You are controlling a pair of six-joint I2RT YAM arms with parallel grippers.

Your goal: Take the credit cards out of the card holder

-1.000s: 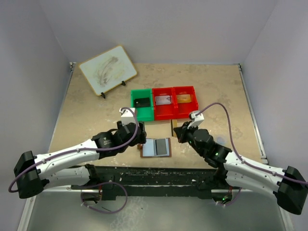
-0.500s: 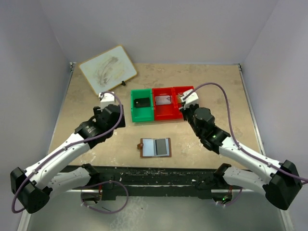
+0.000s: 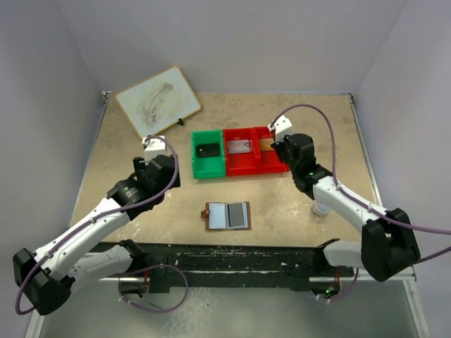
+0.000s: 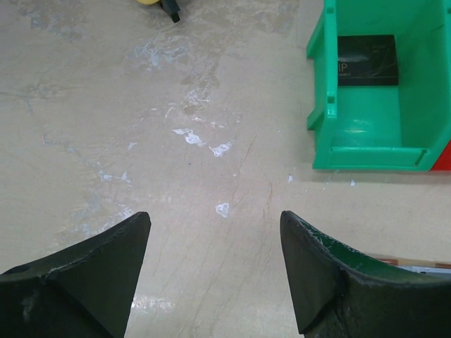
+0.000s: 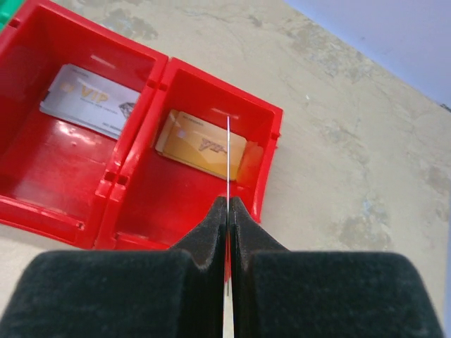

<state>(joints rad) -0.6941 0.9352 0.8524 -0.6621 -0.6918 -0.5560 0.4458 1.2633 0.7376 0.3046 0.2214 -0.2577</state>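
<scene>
Bare table all round card holder — bin row blocks far side.

Three bins in a row, a card in each. Card holder lies in front of them, board off behind-left. Right gripper has a fourth card above the rightmost bin.

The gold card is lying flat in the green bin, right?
Not quite. The gold card is lying flat in a red bin, the one at the end of the row. The right wrist view shows it. The green bin holds a black card instead.
</scene>
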